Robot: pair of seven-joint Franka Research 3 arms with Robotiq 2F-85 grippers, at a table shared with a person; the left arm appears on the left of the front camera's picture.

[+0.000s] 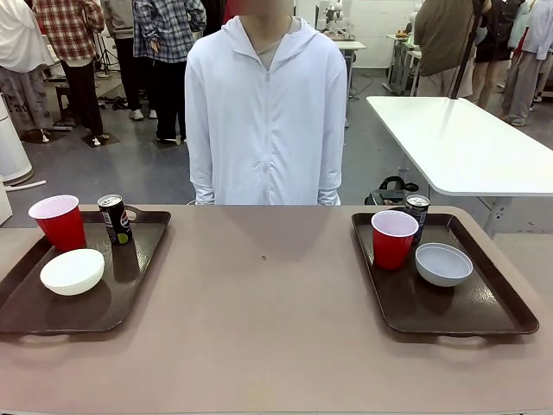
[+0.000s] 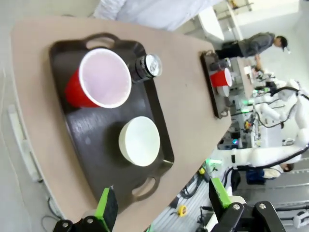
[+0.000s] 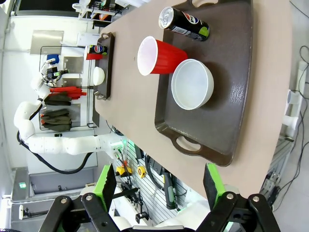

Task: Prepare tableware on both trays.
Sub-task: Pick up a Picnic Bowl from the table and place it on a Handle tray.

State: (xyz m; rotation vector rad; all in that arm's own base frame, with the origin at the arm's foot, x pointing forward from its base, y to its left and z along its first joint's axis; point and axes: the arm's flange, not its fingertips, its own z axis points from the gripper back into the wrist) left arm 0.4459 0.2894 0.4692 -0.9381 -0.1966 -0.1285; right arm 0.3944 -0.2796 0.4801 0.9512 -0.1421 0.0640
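Front view: a brown bench (image 1: 268,303) across the lower frame, with one dark brown tray (image 1: 130,277) at lower left and a second tray (image 1: 484,307) at lower right, well apart. On the left tray, a red cup (image 1: 59,222) upright at the far left corner, a dark can (image 1: 114,219) upright just beside it to the right, and a cream-white bowl (image 1: 73,271) nearer the camera. On the right tray, a second red cup (image 1: 393,239) upright, a dark can (image 1: 417,209) just behind it, and a pale grey-blue bowl (image 1: 443,264) just to its right. Beyond the bench at top centre, a person in a white zip hoodie (image 1: 265,112) standing. Left wrist view: left gripper (image 2: 161,205) at the bottom edge, green-padded fingers (image 2: 107,208) spread wide with nothing between them, high above the near tray (image 2: 91,159). On that tray, red cup (image 2: 99,79) with white inside at upper left, can (image 2: 147,66) just beside it, bowl (image 2: 139,141) at centre; far tray (image 2: 212,92) small at upper right. Right wrist view: right gripper (image 3: 159,186) at the bottom edge, fingers (image 3: 107,183) likewise held wide and holding nothing, well above the tray (image 3: 241,96) at upper right. On it, can (image 3: 183,24) lying toward the top of the frame, red cup (image 3: 159,55) below it, bowl (image 3: 193,84) touching or just beside the cup; other tray (image 3: 107,67) small at upper left.
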